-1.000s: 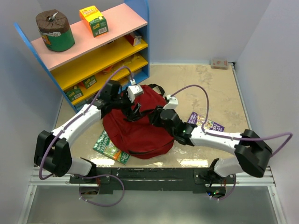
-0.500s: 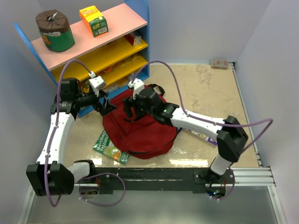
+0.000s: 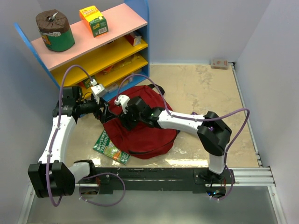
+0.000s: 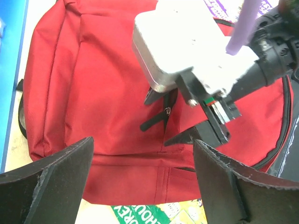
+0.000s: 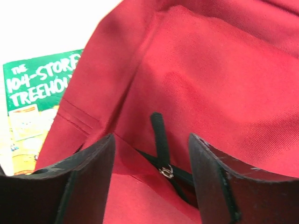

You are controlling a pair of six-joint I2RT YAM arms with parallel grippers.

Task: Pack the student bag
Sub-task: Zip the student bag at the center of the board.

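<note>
The dark-red student bag (image 3: 147,133) lies flat in the middle of the table. My right gripper (image 3: 127,120) reaches across it to its left part. In the right wrist view it is open (image 5: 150,140), with a black zipper pull (image 5: 159,135) lying between the fingers, not gripped. My left gripper (image 3: 104,114) hovers open at the bag's left edge. In the left wrist view (image 4: 142,144) it is empty, facing the bag (image 4: 93,93) and the right gripper's fingers (image 4: 212,128). The zipper pull (image 4: 164,113) shows there too.
A green book (image 3: 110,148) lies half under the bag's near-left corner, and shows in both wrist views (image 5: 32,102) (image 4: 154,215). A purple book (image 4: 218,6) lies to the right of the bag. A blue shelf unit (image 3: 93,51) stands at the back left. A small box (image 3: 219,63) sits at the far right corner.
My right arm has swung left across the bag, its gripper moving from the bag's middle to its left part. My left gripper has pulled back off the bag to its left edge.
</note>
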